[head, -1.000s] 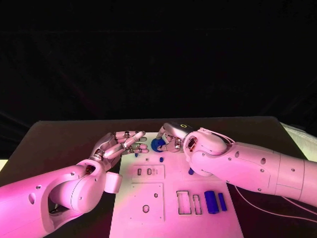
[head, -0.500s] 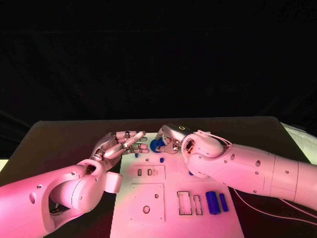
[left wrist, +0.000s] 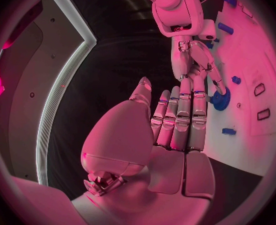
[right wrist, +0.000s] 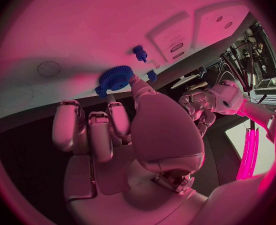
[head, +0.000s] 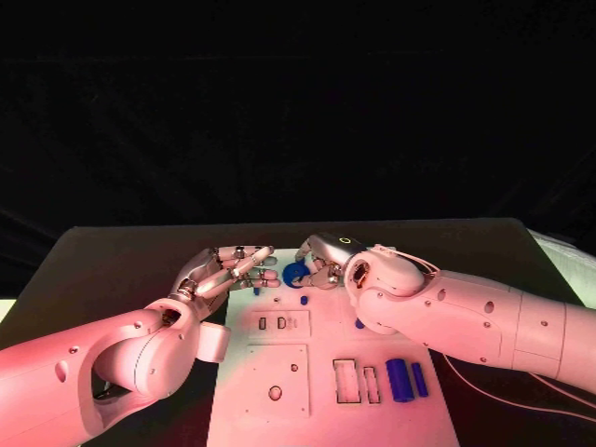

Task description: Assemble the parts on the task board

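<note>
— Where's the right robot hand point(head: 328, 262) now?
— Just below the middle of the head view, at the far end of the task board point(head: 328, 410). Its fingertips are touching a blue gear point(head: 297, 273) there; in the right wrist view one fingertip presses the toothed rim of the gear point(right wrist: 117, 78). Whether it actually pinches the gear or only rests on it, I can't tell.
— And the left robot hand point(head: 231, 268)?
— Just left of the gear, fingers held straight and close together, holding nothing. In the left wrist view its fingertips point(left wrist: 197, 92) reach almost to the gear point(left wrist: 221, 99).
— So which step is this?
— Seating the gear at the far end of the board, I'd judge. Next it would need pressing down squarely, with the left robot hand perhaps steadying it.
— Anything else on the board?
— A small blue peg point(head: 304, 300) stands just below the gear, and two blue bars point(head: 404, 378) lie at lower right beside empty rectangular slots point(head: 345, 380). Black desk point(head: 110, 261) all round.
— Changed from a second ago?
— Barely. The right forearm has shifted slightly; both robot hands and the gear stay where they were.
</note>
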You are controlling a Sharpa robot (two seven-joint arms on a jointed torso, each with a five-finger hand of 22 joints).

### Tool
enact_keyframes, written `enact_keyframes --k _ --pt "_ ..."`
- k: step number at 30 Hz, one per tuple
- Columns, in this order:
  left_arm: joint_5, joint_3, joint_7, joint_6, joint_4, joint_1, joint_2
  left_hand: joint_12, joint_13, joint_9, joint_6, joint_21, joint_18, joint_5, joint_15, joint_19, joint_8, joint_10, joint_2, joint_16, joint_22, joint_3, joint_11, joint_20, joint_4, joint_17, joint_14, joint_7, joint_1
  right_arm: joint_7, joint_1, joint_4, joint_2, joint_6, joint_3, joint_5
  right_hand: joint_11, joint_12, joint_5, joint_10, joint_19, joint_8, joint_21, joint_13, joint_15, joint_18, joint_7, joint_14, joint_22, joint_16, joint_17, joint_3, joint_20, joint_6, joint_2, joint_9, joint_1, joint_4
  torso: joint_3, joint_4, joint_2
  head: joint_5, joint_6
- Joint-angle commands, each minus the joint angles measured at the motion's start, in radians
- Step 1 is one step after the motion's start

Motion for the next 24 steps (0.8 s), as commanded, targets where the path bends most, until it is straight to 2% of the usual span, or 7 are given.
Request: enact_keyframes --k 1,5,10,13,16,20,24 --pt "0.001 0.001 0.003 0.02 0.001 0.001 0.001 -0.006 -0.001 -0.001 0.0 -0.004 0.017 0.001 0.004 -0.003 -0.004 -0.002 0.005 -0.006 -0.001 0.002 0.005 0.003 -0.006 0.001 -0.005 0.004 0.005 -0.004 0.0 0.003 -0.003 0.019 0.0 0.013 -0.006 0.009 0.03 0.006 0.0 0.006 -0.003 0.007 0.003 -0.01 -0.004 0.085 0.003 0.006 0.17 -0.008 0.003 0.017 0.013 0.002 -0.017 0.02 0.0003 -0.0003 0.0 0.0 0.0" --pt "0.001 0.001 0.002 0.02 0.001 0.001 0.001 -0.007 -0.001 -0.001 -0.001 -0.004 0.017 0.001 0.005 -0.003 -0.004 -0.003 0.005 -0.007 -0.001 0.002 0.006 0.003 -0.007 0.001 -0.005 0.005 0.006 -0.006 0.0 0.005 -0.011 0.0 0.0 0.027 -0.008 0.013 0.049 0.008 0.002 0.006 -0.002 0.011 0.001 -0.01 -0.007 0.085 0.006 0.006 0.171 -0.014 0.001 0.027 0.024 0.002 -0.024 0.031 0.0005 0.0001 0.0 0.001 0.0" --pt "0.001 0.001 0.002 0.021 -0.001 0.001 0.0 -0.007 -0.001 -0.001 -0.001 -0.004 0.017 0.001 0.005 -0.003 -0.004 -0.003 0.005 -0.007 -0.001 0.002 0.006 0.003 -0.007 0.001 -0.005 0.005 0.006 0.022 0.0 0.024 -0.043 -0.1 0.001 0.058 -0.01 0.028 0.072 0.018 0.008 0.006 0.003 0.025 -0.001 -0.013 -0.009 0.087 0.015 0.01 0.18 -0.016 -0.001 0.036 0.033 0.002 -0.018 0.034 0.0003 -0.0014 0.0 -0.002 0.001" --pt "0.001 0.001 0.002 0.021 -0.004 0.001 -0.003 -0.008 -0.001 -0.001 -0.001 -0.004 0.017 0.001 0.005 -0.003 -0.005 -0.003 0.005 -0.008 -0.002 0.002 0.006 0.003 -0.007 0.002 -0.005 0.005 0.006 0.088 0.002 0.06 -0.088 -0.168 0.006 0.106 -0.01 0.031 0.076 0.019 0.009 0.001 0.004 0.027 -0.002 -0.013 -0.008 0.087 0.016 0.01 0.181 -0.015 -0.002 0.032 0.032 0.0 -0.001 0.023 0.0011 -0.0049 -0.002 0.001 0.001" --pt "0.001 0.001 0.001 0.022 -0.008 0.001 -0.004 -0.008 -0.001 -0.001 -0.001 -0.004 0.017 0.001 0.005 -0.003 -0.005 -0.004 0.005 -0.008 -0.002 0.002 0.006 0.003 -0.007 0.002 -0.005 0.005 0.006 0.17 0.01 0.104 -0.148 -0.208 0.01 0.163 -0.01 0.032 0.075 0.018 0.012 -0.003 0.007 0.029 -0.001 -0.014 -0.007 0.088 0.022 0.013 0.187 -0.013 -0.002 0.03 0.031 -0.001 0.018 0.011 0.0019 -0.0087 -0.004 0.001 0.002" --pt "0.001 0.001 0.002 0.023 -0.02 0.001 -0.005 -0.009 -0.002 -0.001 -0.002 -0.005 0.017 0.001 0.005 -0.004 -0.005 -0.004 0.005 -0.009 -0.002 0.002 0.006 0.003 -0.008 0.002 -0.006 0.005 0.006 0.263 0.028 0.147 -0.241 -0.186 0.013 0.259 -0.011 0.031 0.074 0.018 0.011 0.0 0.006 0.03 -0.002 -0.014 -0.008 0.089 0.022 0.015 0.191 -0.008 -0.002 0.038 0.035 0.0 0.044 -0.008 0.0033 -0.0187 -0.012 0.004 0.004" --pt "0.001 0.001 0.002 0.026 -0.035 0.001 -0.002 -0.009 -0.002 -0.001 -0.002 -0.005 0.017 0.001 0.005 -0.004 -0.006 -0.004 0.005 -0.009 -0.002 0.002 0.006 0.003 -0.009 0.002 -0.006 0.005 0.007 0.359 0.04 0.147 -0.321 -0.124 0.014 0.336 -0.013 0.03 0.071 0.018 0.014 0.002 0.008 0.031 -0.003 -0.015 -0.01 0.09 0.028 0.017 0.198 0.001 -0.003 0.051 0.034 0.0 0.082 -0.04 0.0062 -0.0323 -0.021 0.008 0.006"
